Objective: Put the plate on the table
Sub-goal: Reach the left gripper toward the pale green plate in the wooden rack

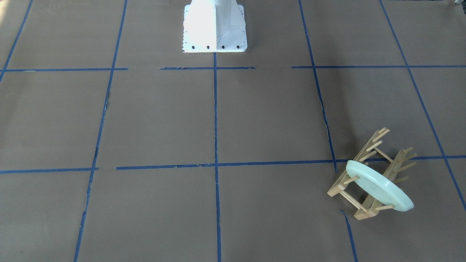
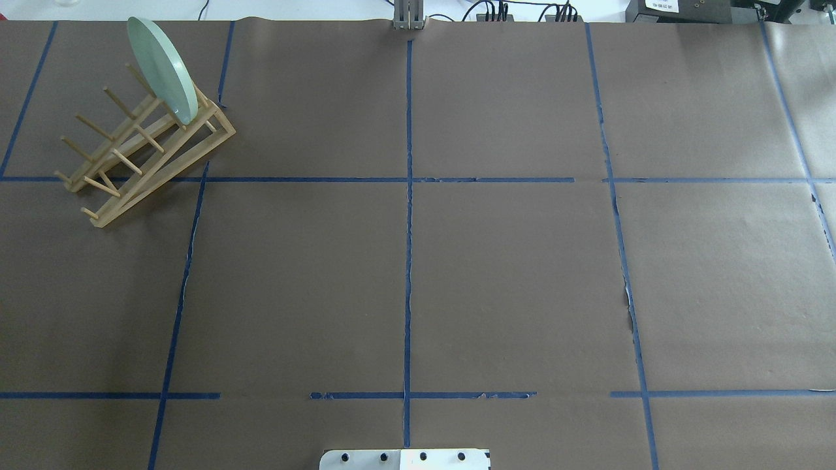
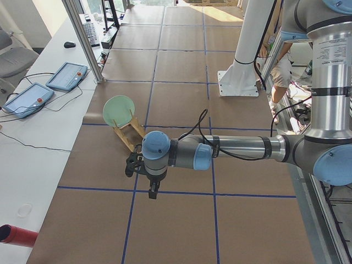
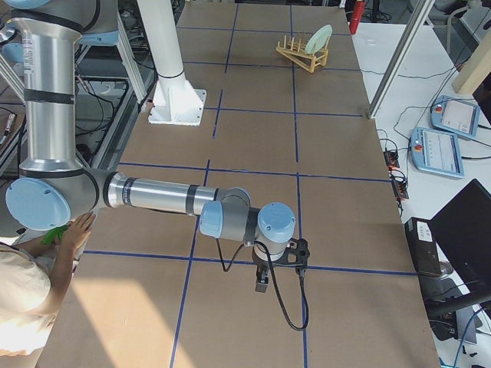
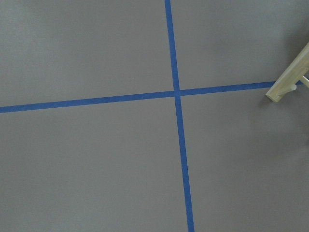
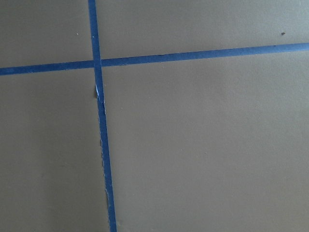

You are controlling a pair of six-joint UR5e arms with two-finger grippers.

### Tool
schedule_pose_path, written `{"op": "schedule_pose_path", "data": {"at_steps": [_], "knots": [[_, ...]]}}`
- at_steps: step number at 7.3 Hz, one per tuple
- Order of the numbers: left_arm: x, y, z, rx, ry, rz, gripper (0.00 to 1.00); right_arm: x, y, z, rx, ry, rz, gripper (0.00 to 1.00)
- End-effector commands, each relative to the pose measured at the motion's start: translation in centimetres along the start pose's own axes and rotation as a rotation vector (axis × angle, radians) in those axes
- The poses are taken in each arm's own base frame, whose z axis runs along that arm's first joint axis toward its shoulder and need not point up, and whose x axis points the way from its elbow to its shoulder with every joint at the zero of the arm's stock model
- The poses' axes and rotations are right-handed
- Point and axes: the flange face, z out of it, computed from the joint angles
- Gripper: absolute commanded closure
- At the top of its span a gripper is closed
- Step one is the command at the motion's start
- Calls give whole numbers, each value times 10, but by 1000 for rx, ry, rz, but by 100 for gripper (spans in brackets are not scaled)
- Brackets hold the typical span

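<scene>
The pale mint-green plate (image 1: 378, 189) stands on edge in the light wooden peg rack (image 1: 358, 161), at the rack's end away from the robot. In the overhead view the plate (image 2: 162, 68) and rack (image 2: 176, 171) sit at the table's (image 2: 509, 274) far left corner. The plate also shows in the left view (image 3: 118, 109) and the right view (image 4: 318, 38). My left gripper (image 3: 153, 190) hangs above the table, short of the rack (image 3: 129, 135). My right gripper (image 4: 262, 280) hangs over the table's other end. I cannot tell whether either is open. A rack corner (image 5: 289, 82) shows in the left wrist view.
The white robot base (image 1: 214, 29) stands at the table's near-robot edge. Tablets (image 3: 66, 74) lie on a white bench beyond the far edge, beside an aluminium post (image 3: 82, 38). A red cylinder (image 3: 16, 235) lies on that bench. A person (image 4: 31, 291) crouches by the right arm's base.
</scene>
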Motion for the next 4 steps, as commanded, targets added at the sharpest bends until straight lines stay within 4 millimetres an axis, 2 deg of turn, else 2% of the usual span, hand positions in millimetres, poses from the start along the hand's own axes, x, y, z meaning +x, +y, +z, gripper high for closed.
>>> {"op": "schedule_pose_path", "data": {"at_steps": [1,3,4], "knots": [[0,0,-1,4,-3,7,0,0,0,0,0,0,0,0],[3,-3,-2,7,-3,10,0,0,0,0,0,0,0,0],[13,-22,-13,36,-12,32,0,0,0,0,0,0,0,0]]}}
